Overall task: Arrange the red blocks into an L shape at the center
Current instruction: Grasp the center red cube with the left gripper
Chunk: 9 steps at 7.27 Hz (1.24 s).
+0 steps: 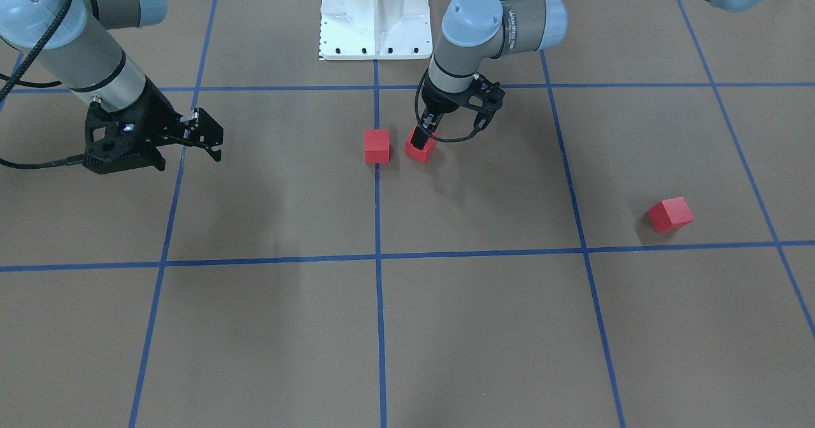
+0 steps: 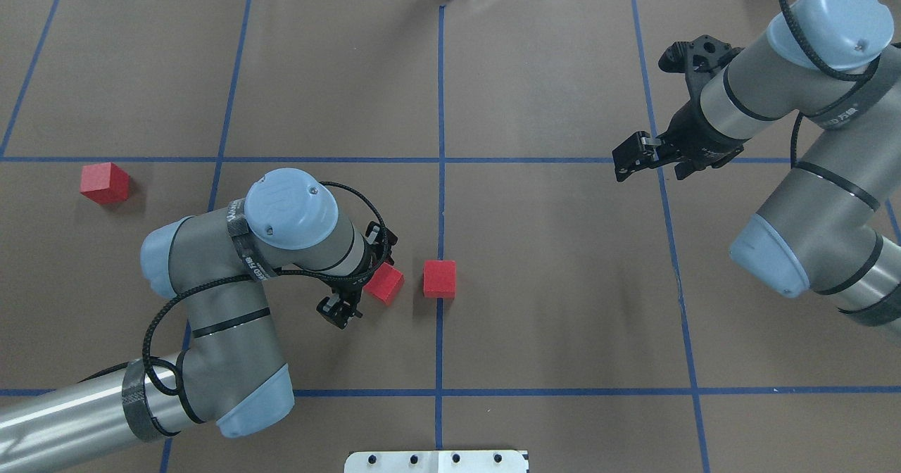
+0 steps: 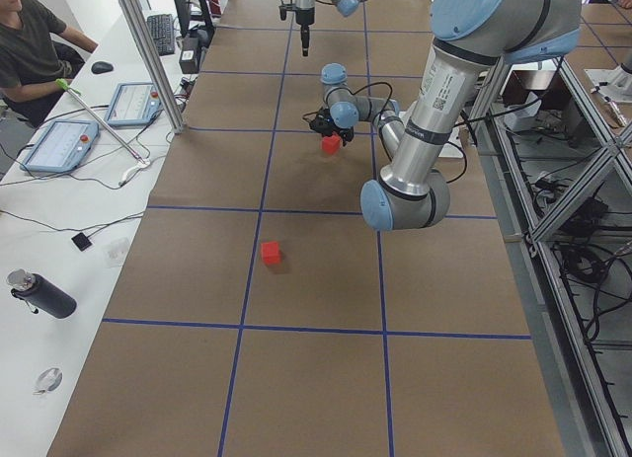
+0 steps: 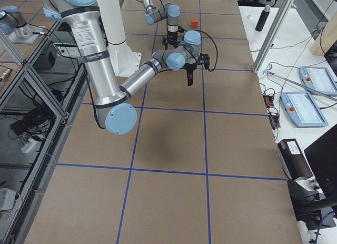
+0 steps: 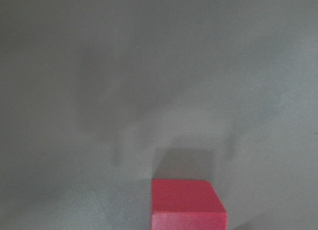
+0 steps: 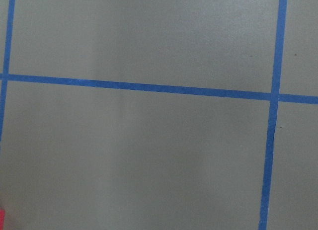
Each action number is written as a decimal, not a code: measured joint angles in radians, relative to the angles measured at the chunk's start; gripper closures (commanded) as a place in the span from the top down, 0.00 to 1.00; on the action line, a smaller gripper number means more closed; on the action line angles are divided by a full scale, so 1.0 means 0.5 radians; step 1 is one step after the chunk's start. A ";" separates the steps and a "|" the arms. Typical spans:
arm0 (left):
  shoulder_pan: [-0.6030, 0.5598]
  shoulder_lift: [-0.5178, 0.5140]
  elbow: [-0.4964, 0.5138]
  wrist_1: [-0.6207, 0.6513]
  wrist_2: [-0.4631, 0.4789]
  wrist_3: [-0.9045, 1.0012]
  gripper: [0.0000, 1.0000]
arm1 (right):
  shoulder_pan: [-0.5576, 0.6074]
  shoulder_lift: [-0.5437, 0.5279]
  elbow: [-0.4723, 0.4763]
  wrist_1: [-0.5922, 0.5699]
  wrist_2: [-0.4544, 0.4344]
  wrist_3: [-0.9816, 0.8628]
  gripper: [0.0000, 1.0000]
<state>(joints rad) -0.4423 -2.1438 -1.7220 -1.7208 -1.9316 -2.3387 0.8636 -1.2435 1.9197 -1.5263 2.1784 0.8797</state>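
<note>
The left pincer (image 1: 425,136) is down at the middle of the counter (image 1: 484,326), and its fingers are open beside a red block (image 1: 421,148). The front camera shows one black finger in front of this block. From overhead, the gray arm hides most of the left pincer (image 2: 366,279), but most of the tilted block (image 2: 384,282) beside it shows.

A second red block (image 1: 376,146) sits on the middle blue tape line (image 1: 377,224). It is just beside the first block, with a thin gap between them. The overhead camera shows the second block (image 2: 439,279) sitting square to the line, while the first one is turned a bit.

The third red block (image 1: 670,214) lies by itself, well apart from the other two, out on the robot's left side. The overhead camera shows it (image 2: 104,182) far off near the picture's left edge.

The right pincer (image 1: 204,138) hangs over bare counter, well away from all the blocks. Its fingers are spread, with nothing in them. From overhead it (image 2: 633,156) sits near a blue line.

The left wrist camera shows only one red block (image 5: 188,204) at the bottom of its picture.
</note>
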 measured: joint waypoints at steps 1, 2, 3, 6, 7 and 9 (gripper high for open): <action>0.019 -0.011 0.014 0.001 0.026 0.002 1.00 | 0.000 -0.004 0.000 0.000 -0.001 0.001 1.00; 0.022 -0.016 0.012 0.002 0.035 0.007 1.00 | 0.000 -0.009 0.000 0.000 -0.001 0.001 1.00; 0.017 -0.018 0.003 0.002 0.041 0.011 1.00 | 0.000 -0.012 0.000 0.000 -0.001 0.000 1.00; -0.022 -0.031 0.009 -0.002 0.048 0.035 1.00 | -0.004 -0.013 -0.010 0.000 -0.003 0.000 1.00; -0.027 -0.038 0.021 -0.002 0.047 0.067 1.00 | -0.005 -0.013 -0.013 0.000 -0.003 -0.001 1.00; -0.029 -0.055 0.060 -0.004 0.047 0.096 0.94 | -0.007 -0.011 -0.020 0.000 -0.003 -0.001 1.00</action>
<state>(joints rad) -0.4568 -2.1714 -1.6920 -1.7229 -1.9082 -2.2908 0.8601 -1.2492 1.9095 -1.5263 2.1767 0.8790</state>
